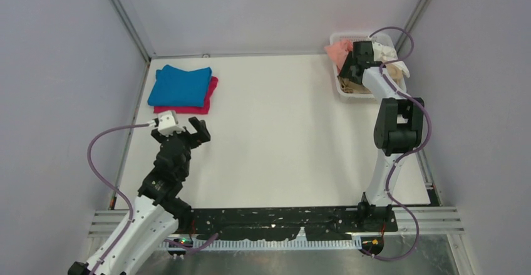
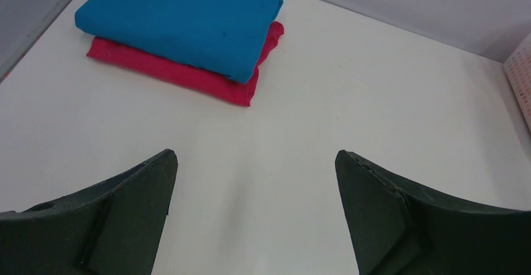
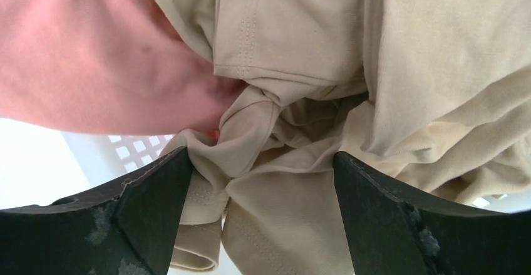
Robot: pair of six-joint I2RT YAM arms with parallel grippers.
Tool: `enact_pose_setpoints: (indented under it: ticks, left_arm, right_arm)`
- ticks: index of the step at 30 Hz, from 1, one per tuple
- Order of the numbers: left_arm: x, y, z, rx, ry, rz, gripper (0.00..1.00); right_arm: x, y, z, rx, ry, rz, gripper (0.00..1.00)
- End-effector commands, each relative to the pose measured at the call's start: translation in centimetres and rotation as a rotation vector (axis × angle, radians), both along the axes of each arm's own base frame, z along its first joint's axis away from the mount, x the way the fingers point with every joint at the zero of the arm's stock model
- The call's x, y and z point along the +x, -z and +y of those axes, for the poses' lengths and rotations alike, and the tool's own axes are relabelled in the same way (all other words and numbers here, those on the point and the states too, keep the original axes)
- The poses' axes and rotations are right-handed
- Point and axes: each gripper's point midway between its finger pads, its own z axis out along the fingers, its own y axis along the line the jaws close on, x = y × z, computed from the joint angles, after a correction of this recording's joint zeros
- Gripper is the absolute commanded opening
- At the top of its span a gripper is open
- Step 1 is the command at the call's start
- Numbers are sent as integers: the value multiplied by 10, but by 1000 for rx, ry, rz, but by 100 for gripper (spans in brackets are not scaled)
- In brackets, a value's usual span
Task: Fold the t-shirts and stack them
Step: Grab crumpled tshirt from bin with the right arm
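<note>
White tabletop (image 1: 282, 131) boxed in by pale grey walls carries everything. At its far right corner stands a white mesh basket (image 1: 348, 36), and the right arm reaches up from its base, bent sharply at the elbow, with its wrist dipped into that basket. The right gripper (image 3: 257, 159) has its fingers spread wide and released. A bunched, knotted fold of the tan shirt (image 3: 300, 212) lies between them, brushing the left finger but not pinched. Just left of that fold presses the salmon shirt (image 3: 94, 56).

Only the right wrist view shows this cloth between the fingers. From above, the wrist hides it, though that view adds a white shirt (image 1: 385, 53) draped over the basket's far right side.

At the far left of the table the blue shirt (image 1: 181, 85) lies folded on top of the folded magenta shirt (image 1: 188, 109). The left arm leans forward from the near left, and the left gripper (image 2: 255, 156) hovers over bare table near that stack, fingers fully parted and holding nothing.
</note>
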Motion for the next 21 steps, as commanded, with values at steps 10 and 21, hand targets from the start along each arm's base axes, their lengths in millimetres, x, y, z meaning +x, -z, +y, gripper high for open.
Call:
enact_pose_setpoints:
  ticks: [10,21]
  left_arm:
    - [10,-8,-3,-1,-13,-14,99]
    - [11,-9,-2,5,-19,-9,99]
  right_arm:
    - [29,-9,-6,25,76,-153,86]
    - [24,13,3,122,130,-140,56]
